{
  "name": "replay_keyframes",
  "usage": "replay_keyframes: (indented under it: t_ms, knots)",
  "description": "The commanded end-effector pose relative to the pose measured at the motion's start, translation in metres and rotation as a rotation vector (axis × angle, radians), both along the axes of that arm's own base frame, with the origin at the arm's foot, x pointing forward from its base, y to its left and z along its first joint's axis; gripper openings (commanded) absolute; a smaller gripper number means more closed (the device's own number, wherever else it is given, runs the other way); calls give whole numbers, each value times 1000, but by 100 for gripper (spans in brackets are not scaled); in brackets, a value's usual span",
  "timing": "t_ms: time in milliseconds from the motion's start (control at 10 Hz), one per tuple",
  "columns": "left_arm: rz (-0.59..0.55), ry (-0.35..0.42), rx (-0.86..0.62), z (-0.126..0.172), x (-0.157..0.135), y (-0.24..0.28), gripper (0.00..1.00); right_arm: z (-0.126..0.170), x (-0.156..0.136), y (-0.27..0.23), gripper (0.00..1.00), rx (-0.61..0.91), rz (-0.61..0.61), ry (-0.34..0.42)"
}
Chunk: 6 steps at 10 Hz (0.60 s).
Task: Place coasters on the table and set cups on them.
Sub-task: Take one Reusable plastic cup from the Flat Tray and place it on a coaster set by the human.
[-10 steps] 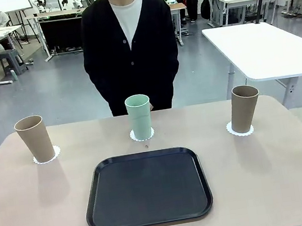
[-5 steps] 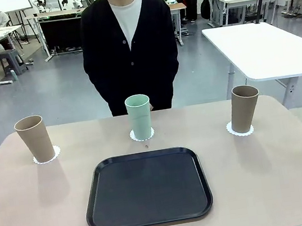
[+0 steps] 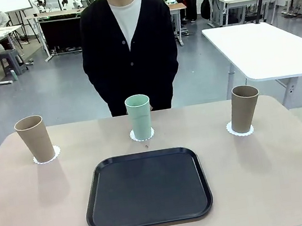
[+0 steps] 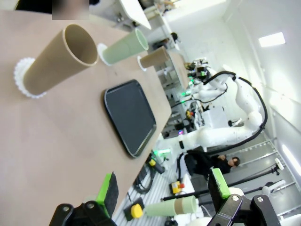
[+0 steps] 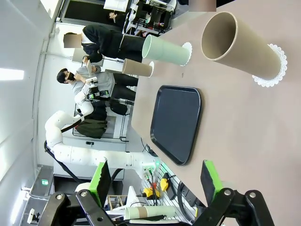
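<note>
Each of the three cups, tan (image 3: 36, 139), mint green (image 3: 139, 116) and tan (image 3: 243, 109), stands on its own lacy coaster (image 3: 47, 157) along the far side of the tabletop (image 3: 35, 215), so the job looks done and the left pincer (image 4: 162, 194) and right pincer (image 5: 155, 181) hang wide open, holding nothing.

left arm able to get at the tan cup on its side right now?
Probably yes. The left gripper has its jaws open, and the tan cup stands on its coaster with bare table between them.

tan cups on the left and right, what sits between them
In the front view, the mint green cup on its coaster stands between the left tan cup and the right tan cup.
</note>
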<state>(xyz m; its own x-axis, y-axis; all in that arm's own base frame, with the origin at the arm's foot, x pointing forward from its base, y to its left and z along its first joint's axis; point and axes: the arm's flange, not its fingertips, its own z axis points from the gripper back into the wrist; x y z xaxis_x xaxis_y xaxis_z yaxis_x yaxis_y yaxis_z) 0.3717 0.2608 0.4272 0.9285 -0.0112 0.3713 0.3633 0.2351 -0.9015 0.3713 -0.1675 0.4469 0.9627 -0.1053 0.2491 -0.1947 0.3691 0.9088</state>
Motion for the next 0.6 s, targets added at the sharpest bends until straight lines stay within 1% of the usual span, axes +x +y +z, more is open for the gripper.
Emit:
replay_keyframes:
  t_ms: [0,500]
  knots:
    - [0,-4,3,2,0,0,100,-2,-1,0,100,11,4,0]
    - [0,-4,3,2,0,0,100,-2,-1,0,100,11,4,0]
